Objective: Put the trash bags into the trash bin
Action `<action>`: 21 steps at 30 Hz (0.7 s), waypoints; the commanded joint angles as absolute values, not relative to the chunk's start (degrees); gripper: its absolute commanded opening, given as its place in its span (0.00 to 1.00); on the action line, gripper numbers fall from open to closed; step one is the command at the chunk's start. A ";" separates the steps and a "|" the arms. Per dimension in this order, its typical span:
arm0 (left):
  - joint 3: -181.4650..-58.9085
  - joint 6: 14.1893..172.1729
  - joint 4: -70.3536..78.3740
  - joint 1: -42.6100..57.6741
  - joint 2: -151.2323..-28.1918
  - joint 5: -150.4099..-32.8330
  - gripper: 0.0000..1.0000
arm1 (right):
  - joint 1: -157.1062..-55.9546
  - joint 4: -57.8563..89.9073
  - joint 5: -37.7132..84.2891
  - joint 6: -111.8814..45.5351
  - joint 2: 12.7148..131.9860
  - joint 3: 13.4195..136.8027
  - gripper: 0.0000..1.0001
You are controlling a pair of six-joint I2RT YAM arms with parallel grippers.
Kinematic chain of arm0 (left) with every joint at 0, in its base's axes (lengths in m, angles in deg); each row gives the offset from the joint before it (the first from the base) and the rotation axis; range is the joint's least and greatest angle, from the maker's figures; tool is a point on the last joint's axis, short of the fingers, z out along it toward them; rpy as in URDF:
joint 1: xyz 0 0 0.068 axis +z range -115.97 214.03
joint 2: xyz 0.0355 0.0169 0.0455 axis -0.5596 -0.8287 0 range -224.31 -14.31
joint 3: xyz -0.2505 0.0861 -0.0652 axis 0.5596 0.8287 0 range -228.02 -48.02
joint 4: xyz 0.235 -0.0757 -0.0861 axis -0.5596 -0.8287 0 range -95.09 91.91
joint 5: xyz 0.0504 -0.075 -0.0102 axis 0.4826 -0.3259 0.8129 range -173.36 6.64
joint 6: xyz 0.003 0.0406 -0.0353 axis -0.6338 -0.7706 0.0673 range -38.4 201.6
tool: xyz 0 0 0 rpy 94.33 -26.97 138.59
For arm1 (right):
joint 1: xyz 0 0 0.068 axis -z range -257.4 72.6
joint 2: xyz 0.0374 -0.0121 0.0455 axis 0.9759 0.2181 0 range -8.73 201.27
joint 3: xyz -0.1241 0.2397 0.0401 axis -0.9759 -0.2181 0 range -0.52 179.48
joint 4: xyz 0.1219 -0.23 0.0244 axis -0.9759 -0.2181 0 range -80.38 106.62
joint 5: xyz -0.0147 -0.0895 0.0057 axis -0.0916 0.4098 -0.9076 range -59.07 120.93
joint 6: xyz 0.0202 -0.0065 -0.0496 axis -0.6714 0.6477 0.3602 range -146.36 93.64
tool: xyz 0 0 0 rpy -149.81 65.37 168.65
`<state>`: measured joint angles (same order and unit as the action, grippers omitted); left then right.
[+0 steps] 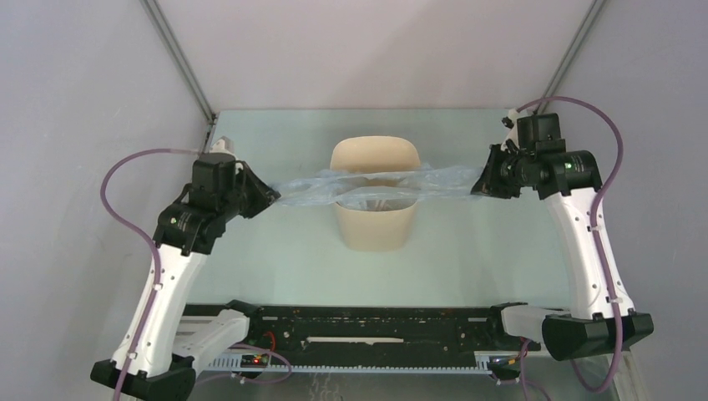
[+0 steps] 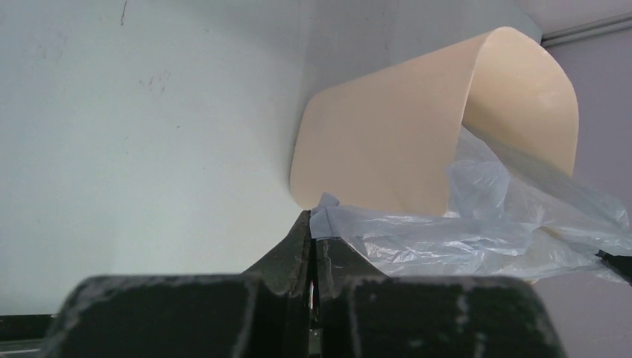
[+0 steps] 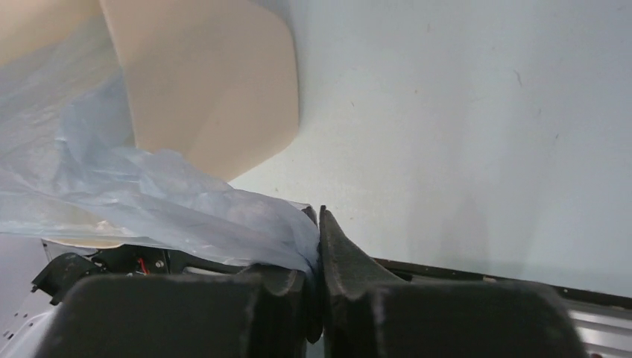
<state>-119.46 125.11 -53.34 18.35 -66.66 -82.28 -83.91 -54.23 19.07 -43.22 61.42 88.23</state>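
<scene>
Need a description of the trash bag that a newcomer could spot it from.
On the pale table, find the cream trash bin standing mid-table. Stretched across its open mouth, held at its ends by the left pincer and the right pincer, is the trash bag. It is the only thin, crinkly, translucent pale-blue thing there.

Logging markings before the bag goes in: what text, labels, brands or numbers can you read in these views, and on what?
No text reads in any view.
On the trash bag, any print is too crumpled and blurred to read.
On the trash bin, the walls are plain and no label shows.
</scene>
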 commanded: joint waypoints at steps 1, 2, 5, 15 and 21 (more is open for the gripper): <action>-122.24 124.81 -54.95 19.16 -66.93 -81.04 0.08 | -83.95 -55.18 20.32 -42.01 62.51 87.91 0.17; -121.21 125.60 -55.11 19.18 -66.82 -82.30 0.09 | -84.29 -55.31 19.01 -42.33 62.09 86.86 0.21; -116.83 131.57 -52.72 19.18 -63.69 -88.82 0.33 | -84.74 -54.90 14.20 -44.35 59.04 83.96 0.45; -100.65 165.77 -31.19 15.64 -49.61 -94.33 1.00 | -86.71 -40.08 1.27 -78.80 48.42 73.29 0.91; -106.38 172.58 -34.05 4.61 -54.53 -88.04 1.00 | -90.01 -41.71 5.51 -89.27 47.30 72.84 0.96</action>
<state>-101.73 163.47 -35.33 11.20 -51.67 -92.51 -87.77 -43.56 3.57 -77.03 47.96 73.12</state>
